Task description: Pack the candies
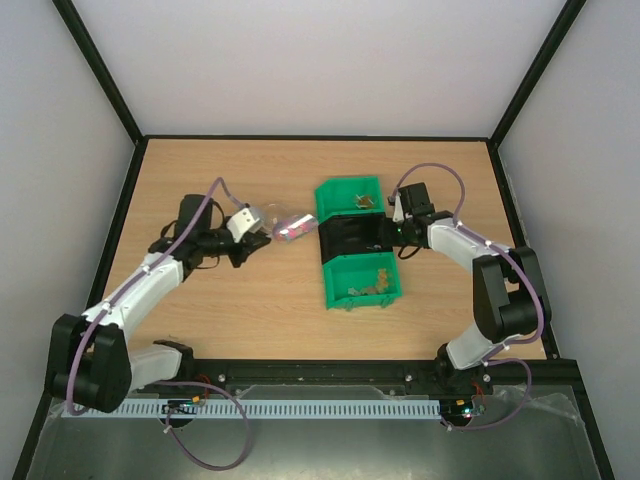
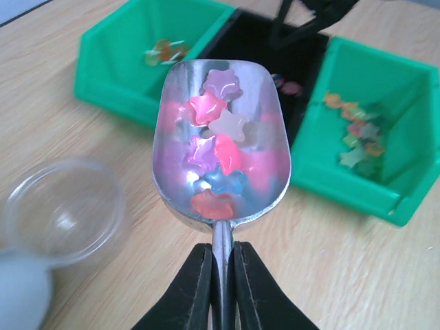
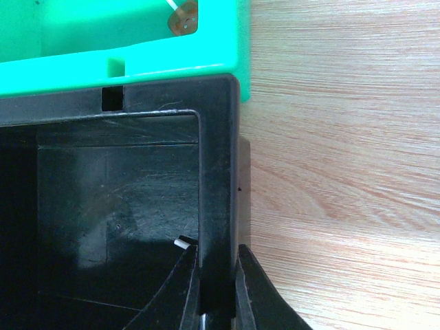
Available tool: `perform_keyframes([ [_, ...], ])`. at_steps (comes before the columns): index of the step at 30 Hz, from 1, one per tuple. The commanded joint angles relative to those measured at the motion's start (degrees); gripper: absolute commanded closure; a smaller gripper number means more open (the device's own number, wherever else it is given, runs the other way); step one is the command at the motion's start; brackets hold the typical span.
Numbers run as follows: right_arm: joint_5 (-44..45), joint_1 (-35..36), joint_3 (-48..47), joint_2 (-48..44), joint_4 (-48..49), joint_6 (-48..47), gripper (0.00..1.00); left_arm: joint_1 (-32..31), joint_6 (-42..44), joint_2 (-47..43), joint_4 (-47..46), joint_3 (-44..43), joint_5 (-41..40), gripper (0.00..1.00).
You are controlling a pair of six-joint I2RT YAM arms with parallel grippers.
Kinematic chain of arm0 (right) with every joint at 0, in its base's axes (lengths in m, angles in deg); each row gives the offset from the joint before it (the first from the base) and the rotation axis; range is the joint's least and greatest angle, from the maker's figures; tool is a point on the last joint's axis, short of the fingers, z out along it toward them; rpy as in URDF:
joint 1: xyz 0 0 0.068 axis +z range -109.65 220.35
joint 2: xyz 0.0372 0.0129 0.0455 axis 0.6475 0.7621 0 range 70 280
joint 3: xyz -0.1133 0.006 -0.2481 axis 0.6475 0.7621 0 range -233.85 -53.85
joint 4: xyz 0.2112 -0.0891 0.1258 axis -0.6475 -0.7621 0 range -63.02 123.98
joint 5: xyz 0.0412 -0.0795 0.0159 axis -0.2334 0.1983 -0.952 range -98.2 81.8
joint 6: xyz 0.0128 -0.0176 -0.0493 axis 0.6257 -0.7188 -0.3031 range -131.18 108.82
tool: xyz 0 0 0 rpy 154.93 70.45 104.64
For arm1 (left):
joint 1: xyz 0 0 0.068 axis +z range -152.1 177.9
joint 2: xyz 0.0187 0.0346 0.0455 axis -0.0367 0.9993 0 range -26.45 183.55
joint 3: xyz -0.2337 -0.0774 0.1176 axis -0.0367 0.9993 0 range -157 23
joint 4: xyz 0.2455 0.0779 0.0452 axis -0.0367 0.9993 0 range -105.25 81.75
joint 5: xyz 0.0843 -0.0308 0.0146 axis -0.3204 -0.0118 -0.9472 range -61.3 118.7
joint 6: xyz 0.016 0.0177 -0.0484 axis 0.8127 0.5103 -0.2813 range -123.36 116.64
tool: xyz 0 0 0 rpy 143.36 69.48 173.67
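- Black bin (image 1: 350,238), set between two green bins (image 1: 328,192): the right gripper (image 3: 218,260) is clamped on its side wall, one finger inside, one outside.
- Metal scoop (image 2: 168,148): the left gripper (image 2: 221,251) pinches its handle tight, just short of the bins.
- Candies (image 2: 216,148): star-shaped, pink, red and blue, heaped in the scoop; more lie in both green bins.

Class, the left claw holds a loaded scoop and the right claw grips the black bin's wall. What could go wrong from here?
1. The left claw pinches only the thin handle of the scoop; a tilt could spill the candies onto the table.
2. If the right claw shifts, it could drag the black bin and nudge the green bins beside it.
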Motion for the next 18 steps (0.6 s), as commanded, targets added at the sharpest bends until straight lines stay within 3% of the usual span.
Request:
perform_keyframes([
  [1, 0.4, -0.7, -2.9, 1.2, -2.7, -2.0, 0.99, 6.9, 7.5, -2.5, 11.9, -3.8, -0.3, 0.98],
  [7, 1.7, -0.7, -4.0, 1.6, -2.1, -2.7, 0.99, 15.2, 14.7, -2.2, 20.6, -7.0, -3.1, 0.98],
  [12, 2.2, -0.7, -5.4, 2.5, -2.6, -2.8, 0.99, 15.5, 19.7, 0.0, 26.2, -10.2, -7.8, 0.98],
  [18, 1.7, -0.8, -5.6, 3.1, -2.0, -1.9, 0.99, 15.2, 19.1, 3.2, 28.4, -14.3, -11.6, 0.98],
])
